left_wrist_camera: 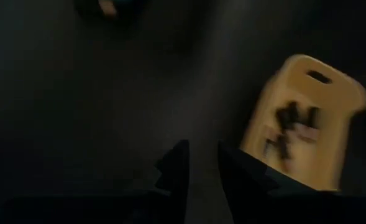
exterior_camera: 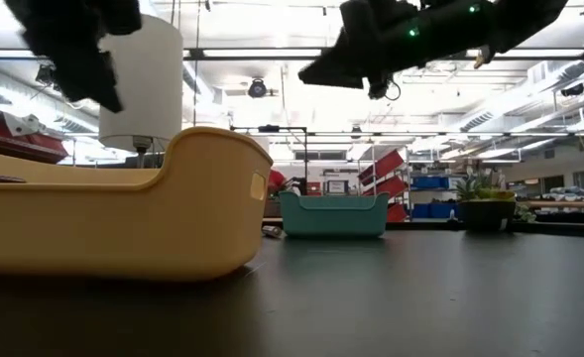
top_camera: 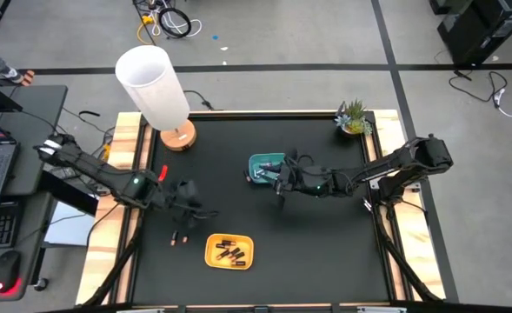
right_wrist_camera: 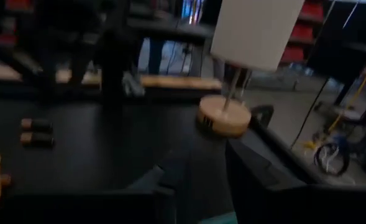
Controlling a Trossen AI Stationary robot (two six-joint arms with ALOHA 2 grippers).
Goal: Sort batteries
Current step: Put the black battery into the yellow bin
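Right gripper (top_camera: 279, 180) at teal tray (top_camera: 257, 162), fingers apart, probably empty. Left gripper (top_camera: 184, 193) slightly parted above loose batteries (top_camera: 179, 237) near table's front-left. Risk: nudging a cell makes it roll off.

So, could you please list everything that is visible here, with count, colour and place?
yellow tray: one, yellow, near front edge of the table, dark batteries inside.
teal tray: one, teal, table centre, under the right gripper.
loose batteries: two or so, dark with copper ends, on the table left of the yellow tray.
lamp: one, white shade, wooden base, back left of the table.
plant: one, green, back right corner.
table: one, black top, wooden edges.
left gripper: dark, fingers slightly apart, nothing between them, above the table near the loose batteries.
right gripper: dark, fingers apart, at the teal tray.
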